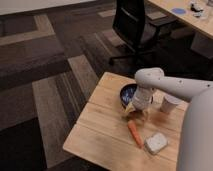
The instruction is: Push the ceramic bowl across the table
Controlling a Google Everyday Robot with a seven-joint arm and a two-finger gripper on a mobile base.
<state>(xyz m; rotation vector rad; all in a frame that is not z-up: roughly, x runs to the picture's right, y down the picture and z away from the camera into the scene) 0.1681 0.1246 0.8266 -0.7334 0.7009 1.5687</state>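
Glazed round ceramic bowl (128, 93), end effector (136, 113) beside

A light wooden table (100, 131) made of planks stands on striped dark carpet. On it sit a dark blue bowl (127, 93) near the far edge, a white cup (169, 103) to the bowl's right, an orange carrot (134, 134) nearer the front, and a pale sponge (155, 143) just right of the carrot. The gripper (136, 111) hangs just above the tabletop, between bowl and carrot.
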